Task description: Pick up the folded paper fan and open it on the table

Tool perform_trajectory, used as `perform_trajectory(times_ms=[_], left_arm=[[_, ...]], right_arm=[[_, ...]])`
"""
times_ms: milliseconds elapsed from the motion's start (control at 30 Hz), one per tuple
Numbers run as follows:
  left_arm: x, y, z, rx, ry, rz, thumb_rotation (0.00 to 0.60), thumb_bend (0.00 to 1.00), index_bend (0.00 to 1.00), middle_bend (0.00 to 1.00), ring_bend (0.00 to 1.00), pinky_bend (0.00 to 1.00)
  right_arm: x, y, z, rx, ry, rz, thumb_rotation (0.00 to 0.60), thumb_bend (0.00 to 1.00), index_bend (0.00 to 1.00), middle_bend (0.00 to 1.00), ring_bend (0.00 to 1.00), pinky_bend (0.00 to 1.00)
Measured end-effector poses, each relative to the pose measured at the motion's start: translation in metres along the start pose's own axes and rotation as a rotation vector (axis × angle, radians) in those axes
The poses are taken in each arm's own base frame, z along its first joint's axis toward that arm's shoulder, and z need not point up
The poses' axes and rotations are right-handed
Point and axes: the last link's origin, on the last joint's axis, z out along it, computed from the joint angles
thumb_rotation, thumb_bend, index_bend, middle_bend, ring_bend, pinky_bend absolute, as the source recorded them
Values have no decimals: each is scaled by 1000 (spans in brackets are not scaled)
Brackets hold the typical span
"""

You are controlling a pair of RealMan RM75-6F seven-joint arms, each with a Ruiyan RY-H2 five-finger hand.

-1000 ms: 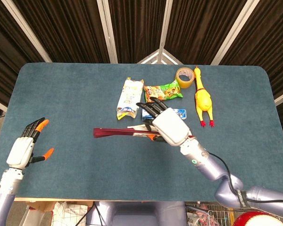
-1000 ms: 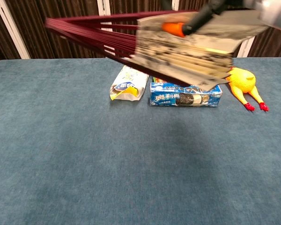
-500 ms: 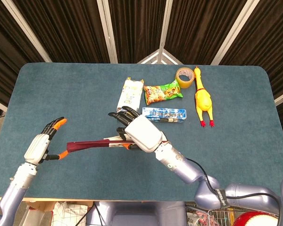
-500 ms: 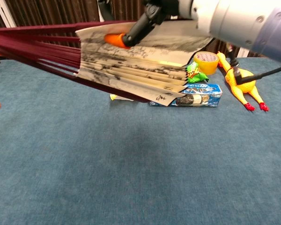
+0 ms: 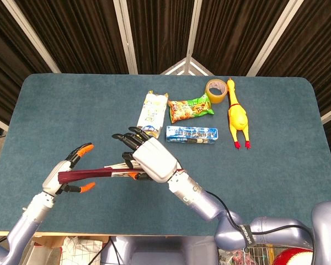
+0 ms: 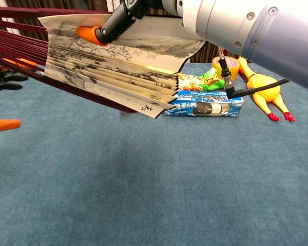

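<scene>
the right hand (image 5: 151, 160), gripping the paper fan (image 5: 94, 174), has carried it to lower left of frame; the left hand (image 5: 66, 171), spread, now brackets the ribs. handover for opening appears imminent.

- The right hand (image 5: 152, 159) is carrying the dark-red-ribbed folded paper fan (image 5: 94, 175) leftward.
- The left hand (image 5: 66, 172) is moving to meet the fan's rib ends.
- The printed pleats stay about as spread as before.
</scene>
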Motion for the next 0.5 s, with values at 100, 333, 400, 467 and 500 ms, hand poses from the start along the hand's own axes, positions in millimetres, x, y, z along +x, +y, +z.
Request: perform_trajectory(times_ms=[100,333,400,467,500], left_arm=[[-4,0,3,-8,-6,-11,600,312,98,0,0,0],[-12,-3,21,-33,4,-75,600,312,104,0,0,0],[-15,-2,26,-42,4,-89,600,312,104,0,0,0],[-18,0,32,-55,0,-116,600,312,109,0,0,0],[-19,0,33,-58,-1,-124,600,312,115,0,0,0]], right_arm=[[2,-2,1,0,5,10,600,405,941,186,222,146],[8,-13,2,13,2,30,600,405,946,185,221,146],[8,-16,2,18,0,30,600,405,948,185,222,146],[8,-17,2,19,-4,30,600,405,949,186,221,146],[8,-17,2,20,-6,29,600,405,950,186,221,146]])
